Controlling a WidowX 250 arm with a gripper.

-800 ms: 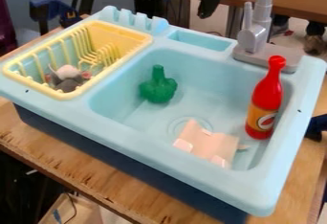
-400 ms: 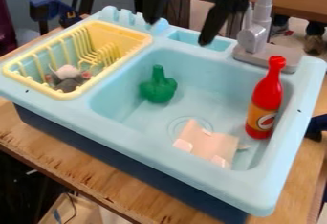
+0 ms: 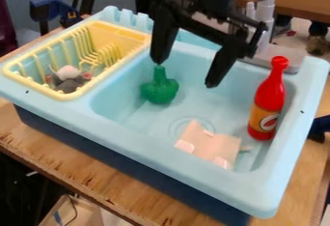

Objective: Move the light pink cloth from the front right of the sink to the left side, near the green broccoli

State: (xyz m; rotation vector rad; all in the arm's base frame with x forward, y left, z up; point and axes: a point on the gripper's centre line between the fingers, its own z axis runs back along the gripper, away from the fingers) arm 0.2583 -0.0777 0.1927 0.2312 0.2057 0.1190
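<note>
You're hovering the gripper (image 3: pixel 185 73) over the sink (image 3: pixel 122 116), jaws spread wide, gripping nothing. The green broccoli (image 3: pixel 159 87) is sitting nearest, left of the red bottle (image 3: pixel 268 102).

Soft, even indoor light, faint shadows in the basin, slightly blurry fine detail throughout.

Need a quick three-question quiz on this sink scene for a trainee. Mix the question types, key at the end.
1. Which item in the toy sink is nearest the gripper?
a) red bottle
b) green toy vegetable
c) pink piece

2. True or false: the gripper is holding the red bottle.

3. Fill in the blank: the dish rack beside the basin is ____ in colour.

Key: 1. b; 2. false; 3. yellow
</note>
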